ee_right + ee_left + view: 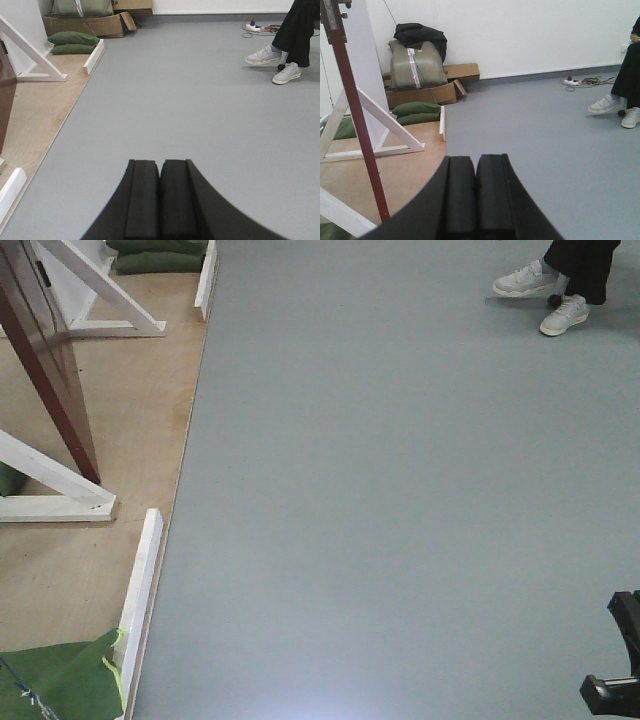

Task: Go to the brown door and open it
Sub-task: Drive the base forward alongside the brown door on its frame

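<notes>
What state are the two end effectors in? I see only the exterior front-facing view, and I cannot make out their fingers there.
Observer: Both are shut. In its wrist view the left end effector has its fingers pressed together with nothing between them, and the right end effector looks the same.
Operator: My view cuts the brown door off at the top. What is higher up on it?
Observer: The left wrist view shows the brown door edge-on, and near the top of that edge there is what looks like a metal lock plate.
</notes>
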Controlling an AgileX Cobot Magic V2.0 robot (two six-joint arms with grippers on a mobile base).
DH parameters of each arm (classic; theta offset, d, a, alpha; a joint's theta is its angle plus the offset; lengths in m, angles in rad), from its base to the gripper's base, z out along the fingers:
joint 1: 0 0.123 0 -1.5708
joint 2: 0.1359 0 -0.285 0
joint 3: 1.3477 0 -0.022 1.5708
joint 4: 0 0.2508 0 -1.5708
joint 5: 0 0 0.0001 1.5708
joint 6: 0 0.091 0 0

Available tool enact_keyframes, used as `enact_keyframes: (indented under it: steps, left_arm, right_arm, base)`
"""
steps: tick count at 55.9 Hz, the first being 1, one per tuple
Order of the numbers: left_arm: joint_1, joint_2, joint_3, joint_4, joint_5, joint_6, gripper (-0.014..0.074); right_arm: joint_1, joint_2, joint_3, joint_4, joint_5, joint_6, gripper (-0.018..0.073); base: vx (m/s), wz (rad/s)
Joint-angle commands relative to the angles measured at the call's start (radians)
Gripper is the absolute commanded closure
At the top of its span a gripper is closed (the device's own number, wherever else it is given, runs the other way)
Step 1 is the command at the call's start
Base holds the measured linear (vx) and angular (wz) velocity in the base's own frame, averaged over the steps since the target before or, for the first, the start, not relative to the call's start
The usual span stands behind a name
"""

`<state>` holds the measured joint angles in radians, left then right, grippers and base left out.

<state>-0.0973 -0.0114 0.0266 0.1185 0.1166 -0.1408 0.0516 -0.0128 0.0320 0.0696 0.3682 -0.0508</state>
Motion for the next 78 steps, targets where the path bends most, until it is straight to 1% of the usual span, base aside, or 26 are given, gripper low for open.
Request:
enact_keyframes:
  steps: [1,78]
  left_arm:
    - [0.001,-0.014,-0.018,-0.007,-0.085,-0.009,0.0530]
    - [0.001,-0.014,-0.018,-0.007,-0.085,-0.009,0.0530]
  right_arm:
    - [0.002,-0.006,0.004,-0.003,-0.078,-0.006,0.0559]
    - [0.002,-0.006,0.004,-0.003,-0.078,-0.006,0.0559]
  base:
    - [0.00,0.00]
    - [0.02,0.00]
